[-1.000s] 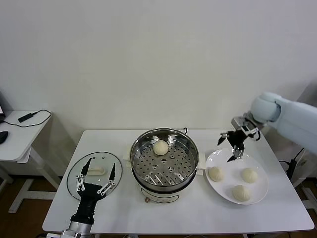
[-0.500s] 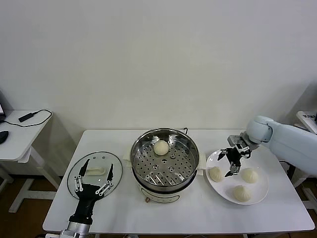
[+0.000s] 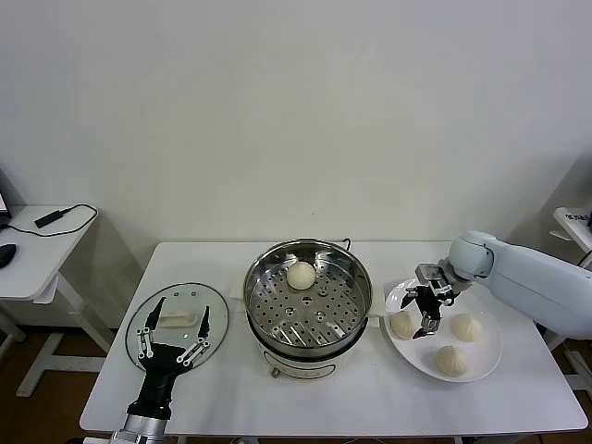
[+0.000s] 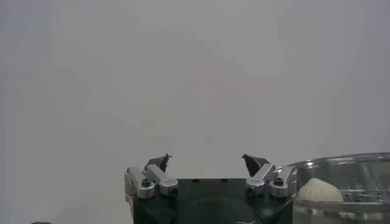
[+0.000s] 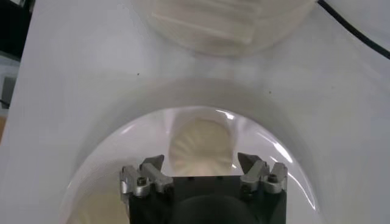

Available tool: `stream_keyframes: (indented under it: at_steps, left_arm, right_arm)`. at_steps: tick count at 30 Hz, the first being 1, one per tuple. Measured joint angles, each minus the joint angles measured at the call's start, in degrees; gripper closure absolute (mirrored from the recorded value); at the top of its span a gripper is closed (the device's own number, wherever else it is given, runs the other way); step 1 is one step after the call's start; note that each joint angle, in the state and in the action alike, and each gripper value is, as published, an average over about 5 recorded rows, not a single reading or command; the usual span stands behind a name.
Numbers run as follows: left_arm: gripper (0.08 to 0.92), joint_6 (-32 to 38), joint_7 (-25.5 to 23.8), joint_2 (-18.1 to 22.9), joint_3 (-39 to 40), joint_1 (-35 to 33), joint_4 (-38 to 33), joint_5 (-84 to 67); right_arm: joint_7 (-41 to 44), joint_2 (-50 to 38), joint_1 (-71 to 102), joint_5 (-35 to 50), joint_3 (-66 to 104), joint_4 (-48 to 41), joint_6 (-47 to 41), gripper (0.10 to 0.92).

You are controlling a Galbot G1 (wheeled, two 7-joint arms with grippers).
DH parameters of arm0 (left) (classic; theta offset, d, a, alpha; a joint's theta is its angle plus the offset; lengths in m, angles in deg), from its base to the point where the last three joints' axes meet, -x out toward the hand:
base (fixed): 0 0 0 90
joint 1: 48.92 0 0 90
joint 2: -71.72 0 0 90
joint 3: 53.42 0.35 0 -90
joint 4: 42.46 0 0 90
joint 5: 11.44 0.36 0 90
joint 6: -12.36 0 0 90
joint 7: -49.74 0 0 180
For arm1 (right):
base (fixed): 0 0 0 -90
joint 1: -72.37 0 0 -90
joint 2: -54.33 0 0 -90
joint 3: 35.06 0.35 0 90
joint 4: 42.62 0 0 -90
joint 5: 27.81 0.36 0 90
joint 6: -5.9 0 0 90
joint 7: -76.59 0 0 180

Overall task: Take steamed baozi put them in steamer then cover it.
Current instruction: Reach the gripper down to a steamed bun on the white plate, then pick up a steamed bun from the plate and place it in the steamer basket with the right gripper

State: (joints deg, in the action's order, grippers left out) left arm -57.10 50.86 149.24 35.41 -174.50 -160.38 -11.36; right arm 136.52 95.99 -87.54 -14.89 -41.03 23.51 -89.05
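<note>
three baozi (image 3: 452, 340) on plate (image 3: 481, 366), one (image 3: 301, 275) in steamer (image 3: 308, 301). my right claw (image 3: 421, 314) spread over plate's nearest bun (image 5: 200, 143), not gripping. left claw (image 3: 172, 331) released above lid (image 3: 176, 317).

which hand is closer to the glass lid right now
Left. The left hand hovers over the near edge of the glass lid; the right hand is across the steamer, above the plate.

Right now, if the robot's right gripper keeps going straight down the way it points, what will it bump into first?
Most likely the baozi nearest the steamer, on the white plate. The right gripper points down right beside it, jaws open, with that bun between them in the wrist view.
</note>
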Motion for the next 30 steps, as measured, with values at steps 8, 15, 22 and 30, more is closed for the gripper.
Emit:
stream_keyframes:
  at_steps: [8,15,22,30]
  left_arm:
    - [0.177,0.0,0.0,0.0,0.0,0.0,-0.1,0.0]
    - [0.177,-0.1,0.0,-0.2,0.0,0.4,-0.3,-0.2]
    - [0.177,-0.2,0.1,-0.6,0.5,0.9,-0.8,-0.5]
    - [0.177,-0.3,0.1,-0.9,1.3,1.4,-1.4,-0.6]
  right_arm:
    - [0.1,0.0,-0.2,-0.5,0.1,0.3,-0.1,0.328]
    - [1.7,-1.4,-2.8,-0.5,-0.8,2.0,-0.2,0.368]
    - [4.7,-2.1,-10.5,1.3,-4.7,4.2,-0.2,0.404]
    - [9.3,0.5,-25.6,6.4,-12.8,6.9,-0.4,0.404]
